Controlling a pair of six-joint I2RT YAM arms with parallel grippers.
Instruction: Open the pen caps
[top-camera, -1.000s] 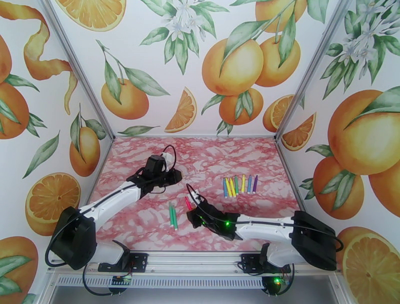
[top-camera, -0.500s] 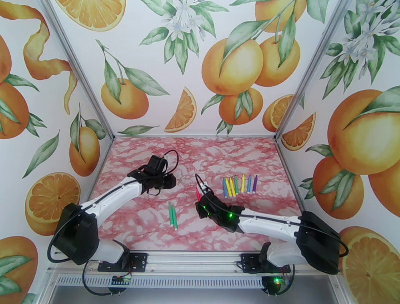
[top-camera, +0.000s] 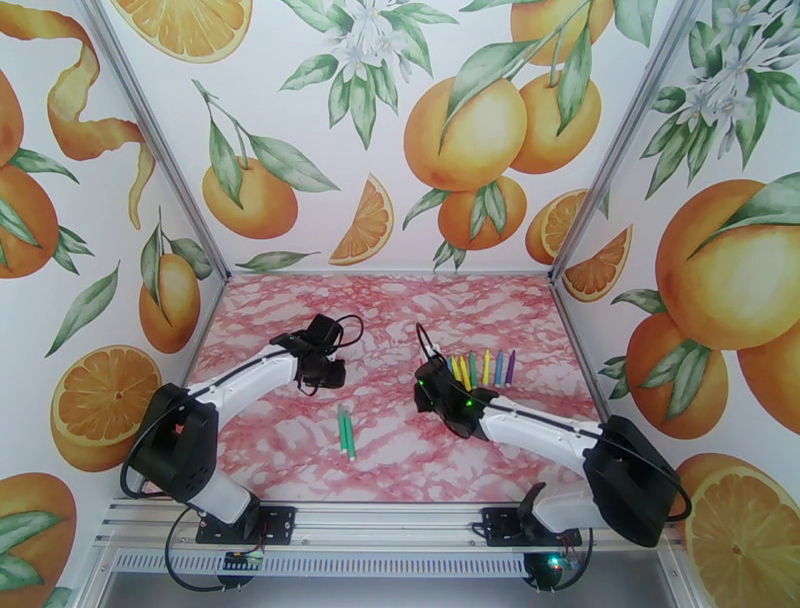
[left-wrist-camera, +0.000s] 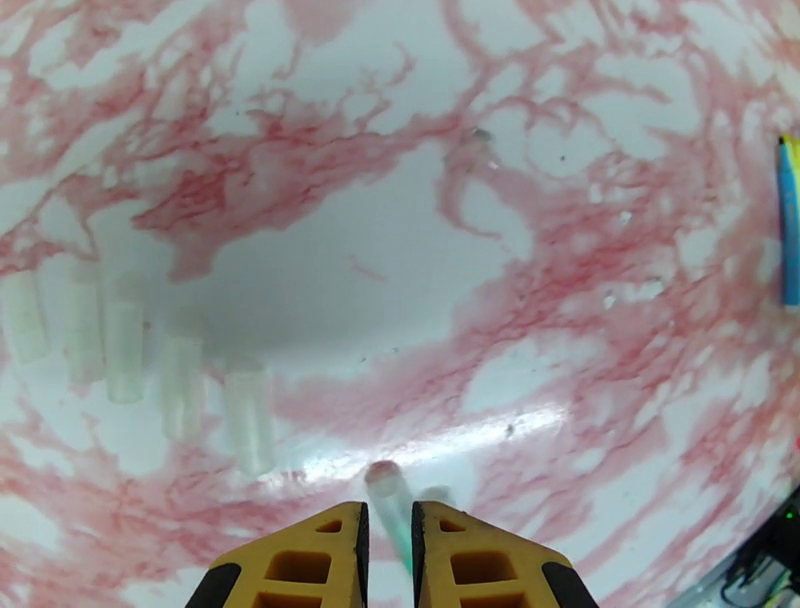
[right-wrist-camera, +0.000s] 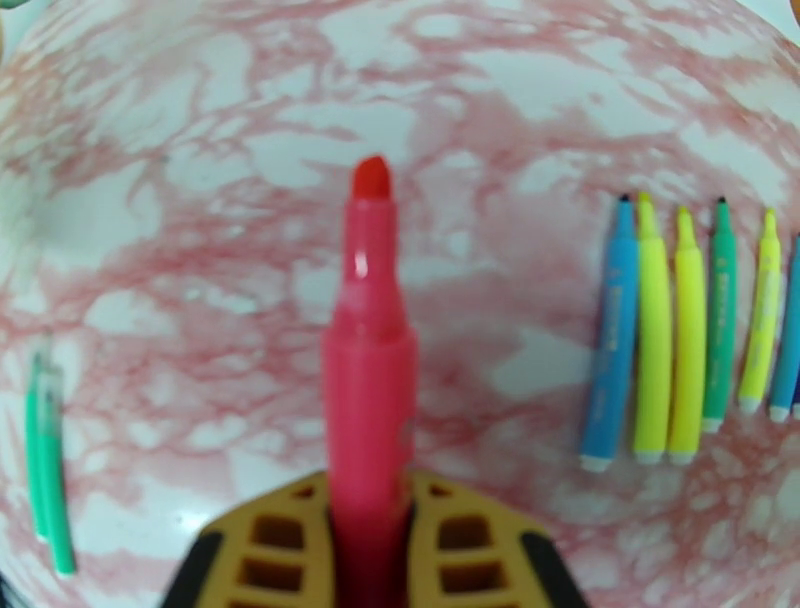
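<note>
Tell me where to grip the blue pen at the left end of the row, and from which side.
Take the blue pen around mid-barrel, coming straight down from above: it lies flat on the table. Its left side is free; the yellow pen crowds its right, so nudging it leftward first may help.

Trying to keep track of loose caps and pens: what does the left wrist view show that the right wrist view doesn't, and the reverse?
Left wrist view: several translucent plastic caps lying in a row on the table, and the left gripper holding nothing.

Right wrist view: the right gripper shut on an uncapped red marker pen, two green marker pens at left, and a row of blue, yellow and green marker pens at right.

Both: the pink-marbled tabletop and yellow fingers. A blue pen at the left wrist view's edge may belong to that row.
</note>
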